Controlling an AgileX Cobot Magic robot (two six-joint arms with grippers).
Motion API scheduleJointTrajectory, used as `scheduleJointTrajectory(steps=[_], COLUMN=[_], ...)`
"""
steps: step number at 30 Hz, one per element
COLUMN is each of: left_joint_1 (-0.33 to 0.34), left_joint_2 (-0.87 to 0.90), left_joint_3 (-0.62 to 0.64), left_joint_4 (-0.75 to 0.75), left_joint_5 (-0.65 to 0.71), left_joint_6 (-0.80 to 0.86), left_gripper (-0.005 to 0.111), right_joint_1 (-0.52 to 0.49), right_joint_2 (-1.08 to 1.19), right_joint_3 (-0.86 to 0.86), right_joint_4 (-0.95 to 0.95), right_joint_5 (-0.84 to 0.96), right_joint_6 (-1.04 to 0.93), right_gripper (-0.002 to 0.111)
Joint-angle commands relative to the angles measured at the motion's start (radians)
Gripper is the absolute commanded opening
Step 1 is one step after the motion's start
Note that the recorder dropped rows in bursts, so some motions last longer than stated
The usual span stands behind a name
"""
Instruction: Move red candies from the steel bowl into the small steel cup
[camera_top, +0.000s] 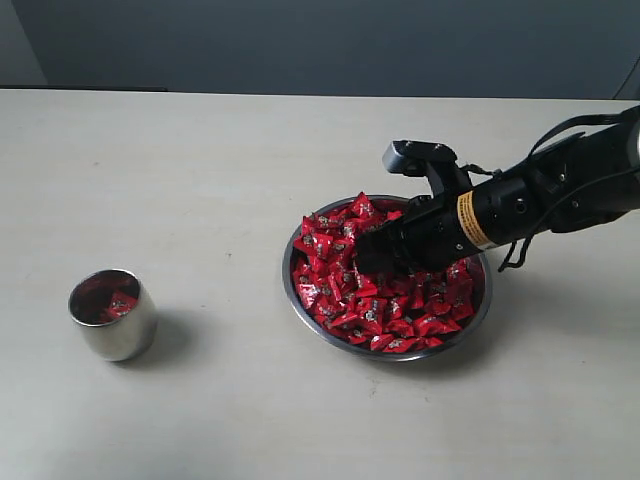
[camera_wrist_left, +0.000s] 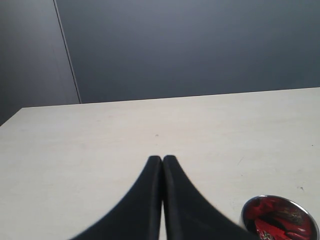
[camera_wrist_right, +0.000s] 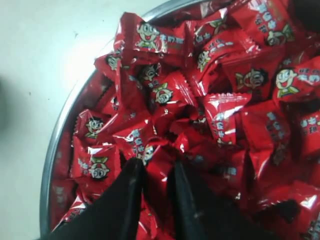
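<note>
On the tabletop (camera_top: 200, 180), the right hand (camera_top: 375, 262) dips into the steel bowl (camera_top: 288, 272), pinching one of its heaped red candies (camera_top: 400, 315). A few sit in the small steel cup (camera_top: 115, 335); most remain. The left hand (camera_wrist_left: 162, 159) is closed, empty.

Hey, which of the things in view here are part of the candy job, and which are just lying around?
Job: red candies, steel bowl, small steel cup, right gripper.
Just there: left gripper, table, grey wall.
</note>
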Motion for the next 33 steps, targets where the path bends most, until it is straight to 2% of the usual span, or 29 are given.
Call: scheduleJointTrajectory(steps=[1, 23, 25, 26, 28, 33], left_joint_1=[0.001, 0.001, 0.001, 0.001, 0.001, 0.001], left_joint_2=[-0.004, -0.004, -0.004, -0.004, -0.004, -0.004], left_joint_3=[0.004, 0.004, 0.004, 0.004, 0.004, 0.004], left_joint_4=[0.001, 0.001, 0.001, 0.001, 0.001, 0.001], left_joint_5=[-0.006, -0.006, -0.006, -0.006, -0.006, -0.006], left_joint_6=[-0.001, -0.001, -0.001, -0.001, -0.001, -0.001], left_gripper=[0.000, 0.000, 0.000, 0.000, 0.000, 0.000], right_joint_1=[0.001, 0.001, 0.001, 0.001, 0.001, 0.001], right_joint_2=[0.011, 0.011, 0.011, 0.011, 0.011, 0.011], right_joint_3=[-0.003, -0.025, -0.025, -0.025, -0.025, -0.025], right_joint_4=[-0.002, -0.002, -0.002, -0.002, -0.002, -0.002], right_joint_5=[-0.001, 0.015, 0.015, 0.015, 0.027, 0.047], right_joint_6=[-0.004, 0.004, 0.004, 0.004, 0.004, 0.004], right_gripper=[0.026, 0.026, 0.020, 0.009, -0.001, -0.001])
